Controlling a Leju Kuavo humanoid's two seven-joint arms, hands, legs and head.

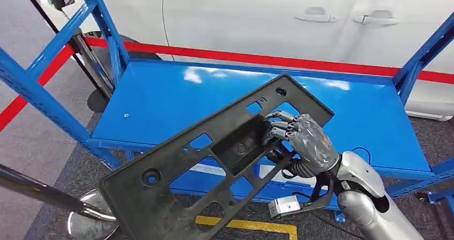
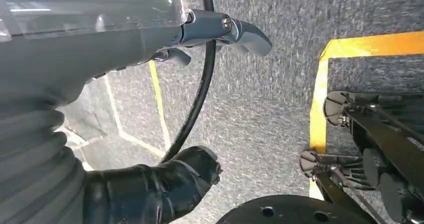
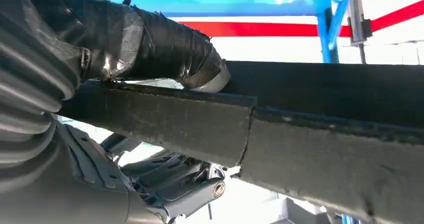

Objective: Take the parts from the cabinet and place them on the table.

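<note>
The right hand (image 1: 305,141) grips a long black plastic panel (image 1: 176,181), a flat moulded part pierced with rectangular cut-outs and round holes. Its fingers (image 1: 278,125) reach through one of the openings near the panel's upper end, and the hand is clamped on the edge there. The panel is held tilted above the blue bench (image 1: 160,106): its upper end hangs over the near edge of the bench top, and its lower end reaches down past that edge toward the floor on the robot's side. Whether the panel touches the bench cannot be told.

In the right wrist view the black-taped thumb (image 3: 165,49) presses on one face of the panel (image 3: 320,134), with the other fingers (image 3: 185,184) on the opposite side, so the part is pinched between them. The blue bench frame (image 3: 325,29) stands behind the panel.

The bench is a blue metal frame with slanted side braces. Beyond it a red barrier tape (image 1: 278,60) runs across, and behind the tape stands a white car (image 1: 300,20) with two door handles in sight. On the near side of the bench, grey carpet (image 1: 80,175) carries a yellow floor line (image 1: 257,226), and a chromed stanchion base (image 1: 91,221) sits beside the panel's lower end.

The left hand (image 2: 150,109) hangs over the carpet (image 2: 280,59), well away from the bench. Its thumb (image 2: 160,189) and fingers (image 2: 230,31) are spread apart and it holds nothing; a black cable (image 2: 200,94) passes between them. A yellow floor line (image 2: 320,99) lies beside it.
</note>
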